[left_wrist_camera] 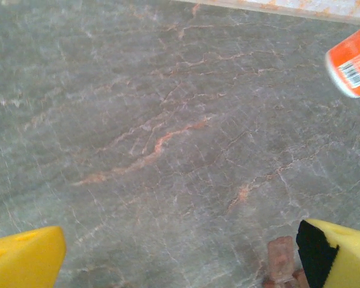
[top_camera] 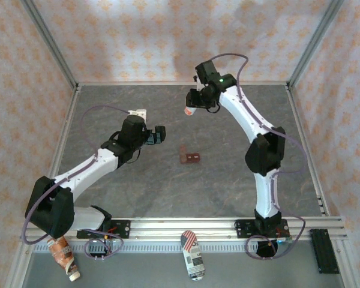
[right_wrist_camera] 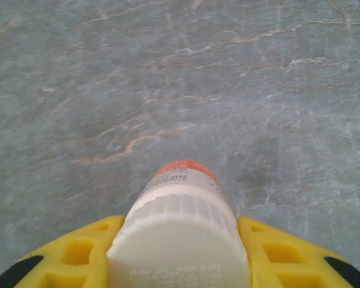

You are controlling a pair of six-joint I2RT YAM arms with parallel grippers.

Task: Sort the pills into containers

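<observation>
My right gripper [top_camera: 195, 107] is shut on a small white bottle [top_camera: 191, 110] with an orange label, held off the table near the back centre. In the right wrist view the yellow fingers [right_wrist_camera: 78, 258] clamp the bottle [right_wrist_camera: 180, 228] at its ribbed white cap. The containers [top_camera: 190, 158], a dark red-brown strip, lie mid-table. My left gripper [top_camera: 162, 134] hovers open to their left, with nothing between its fingers. In the left wrist view the containers [left_wrist_camera: 282, 267] sit by the right finger [left_wrist_camera: 339, 258], with the bottle [left_wrist_camera: 352, 63] at the upper right. The pills are hidden.
A metal rail [top_camera: 186, 225] runs along the near edge by the arm bases. In front of it lie an orange-labelled bottle [top_camera: 65, 255], a patterned pouch [top_camera: 193, 255] and a black block [top_camera: 324, 251]. Papered walls enclose the grey marbled table [top_camera: 138, 192].
</observation>
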